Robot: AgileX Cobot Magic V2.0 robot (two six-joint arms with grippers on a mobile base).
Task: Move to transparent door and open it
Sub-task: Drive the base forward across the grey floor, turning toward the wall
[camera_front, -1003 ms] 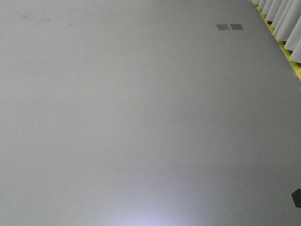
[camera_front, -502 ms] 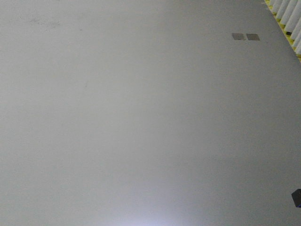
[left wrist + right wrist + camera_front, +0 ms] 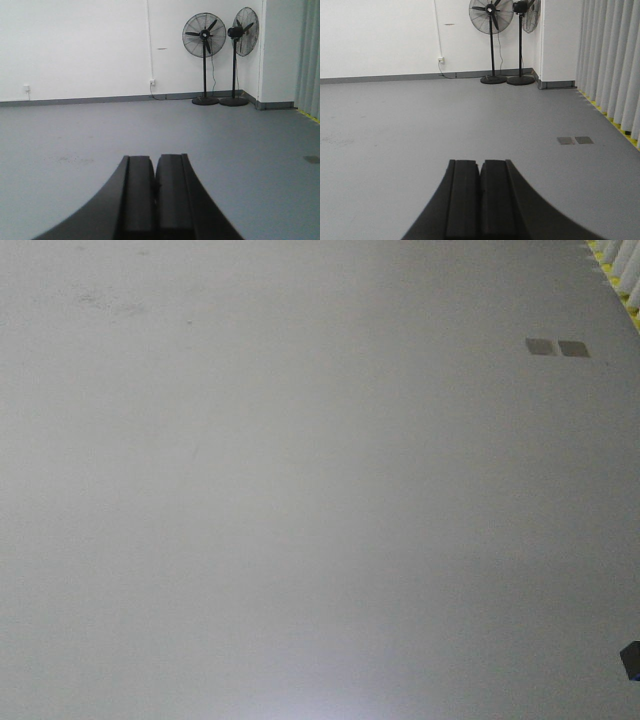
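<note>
The transparent door was out of view in all three cameras, so its look, state, pose and place could not be told. The front-facing view was filled by plain grey floor [image 3: 300, 490]. The two wrist views looked low across that same floor to a white wall [image 3: 75, 45]. On the right side of the right wrist view hung a pale pleated curtain [image 3: 610, 60], which was not framed glass.

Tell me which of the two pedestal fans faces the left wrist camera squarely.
The left fan: its round grille shows full-face. The right fan is turned aside, so its grille looks narrow.
</note>
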